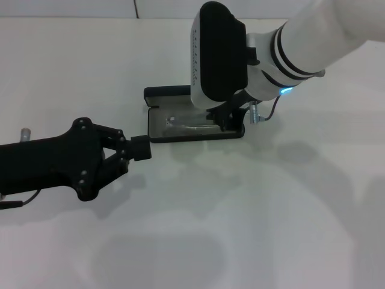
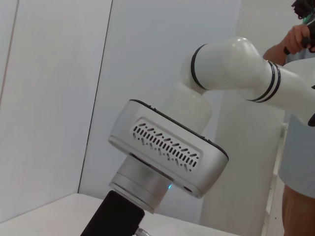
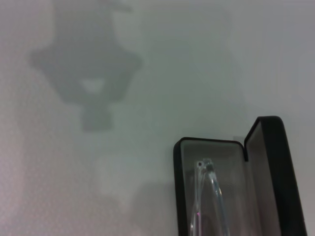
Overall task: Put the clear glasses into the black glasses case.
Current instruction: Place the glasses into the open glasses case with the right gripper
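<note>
While the left gripper (image 1: 139, 149) rests clenched, the right gripper (image 1: 224, 117), fingers hidden, reaches into the black glasses case (image 1: 157, 133).

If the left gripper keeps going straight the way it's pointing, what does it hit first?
I can't tell whether it would hit anything on the table; the open black glasses case lies that way. The left gripper points toward it from close by, nearly level and raised off the table, though its height above the table is unclear.

I'm working in what looks like a lab or test room: a bare white table (image 1: 252, 229) fills my head view, with plain white wall panels (image 2: 54, 98) and a person standing at the far right of my left wrist view.
</note>
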Tool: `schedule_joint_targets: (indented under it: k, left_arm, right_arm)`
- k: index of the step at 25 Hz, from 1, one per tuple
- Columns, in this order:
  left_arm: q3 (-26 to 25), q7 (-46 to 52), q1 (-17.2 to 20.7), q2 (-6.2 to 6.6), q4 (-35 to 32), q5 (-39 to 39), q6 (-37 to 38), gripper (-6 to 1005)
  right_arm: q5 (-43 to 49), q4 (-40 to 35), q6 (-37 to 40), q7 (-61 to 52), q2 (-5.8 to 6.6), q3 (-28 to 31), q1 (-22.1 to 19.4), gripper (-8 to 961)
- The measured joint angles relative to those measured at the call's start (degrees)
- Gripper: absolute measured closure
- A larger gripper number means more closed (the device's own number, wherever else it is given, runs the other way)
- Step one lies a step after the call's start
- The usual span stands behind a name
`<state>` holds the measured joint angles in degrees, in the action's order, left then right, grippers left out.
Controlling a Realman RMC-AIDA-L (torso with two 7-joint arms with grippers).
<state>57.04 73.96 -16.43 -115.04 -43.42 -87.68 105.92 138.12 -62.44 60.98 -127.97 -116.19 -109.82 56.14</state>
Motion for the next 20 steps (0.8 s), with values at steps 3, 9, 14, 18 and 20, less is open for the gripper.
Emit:
schedule_joint_targets:
  k: [3,9,14,18,20]
  left_arm:
    - [0.0,0.0,0.0,-0.08,0.0,-0.3,0.0,951]
    - [0.0,-0.2,0.5,0.29,0.0,-1.0,0.0,951]
    - [0.0,-0.2,0.5,0.41,0.0,-1.1,0.0,952]
    - [0.0,0.0,0.7,0.69,-2.0,-4.3,0.0,952]
    - [0.0,0.2,0.8,0.75,-2.8,-5.3,0.0,952]
  right_arm:
    - [0.1,0.0,-1.1,0.0,0.0,-0.5,-0.4,867]
    - [0.1,0.1,-1.7,0.0,0.0,-1.0,-1.1,864]
    - [0.1,0.1,-2.2,0.0,0.0,-1.3,-1.4,861]
    - [0.1,0.1,-2.6,0.0,0.0,-1.4,-1.4,859]
    - [0.1,0.1,-2.9,0.0,0.0,-1.4,-1.4,858]
